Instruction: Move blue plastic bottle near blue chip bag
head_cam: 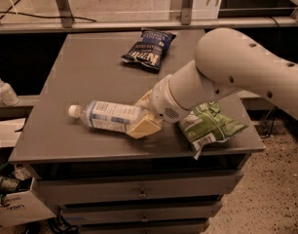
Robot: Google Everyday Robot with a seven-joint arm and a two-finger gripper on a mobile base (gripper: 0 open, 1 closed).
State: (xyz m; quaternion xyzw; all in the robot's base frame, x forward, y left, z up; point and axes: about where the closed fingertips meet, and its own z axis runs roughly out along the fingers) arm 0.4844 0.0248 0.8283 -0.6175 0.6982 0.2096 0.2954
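Our gripper is closing on the bottle at its base; we judge it light, slick and crushable, so a gentle hold suits.

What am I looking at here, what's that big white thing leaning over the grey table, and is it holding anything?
That big white thing is a robot's arm, reaching in from the right. There is one camera view, looking down at the grey table from its front; where the camera is mounted is not known. At the arm's end is its hand, down at the base end of a clear blue plastic bottle that lies on its side, white cap pointing left. Whether the hand is actually gripping the bottle cannot be told. Near the table's far edge lies a dark blue chip bag. A green and white snack bag lies at the near right, partly under the arm.
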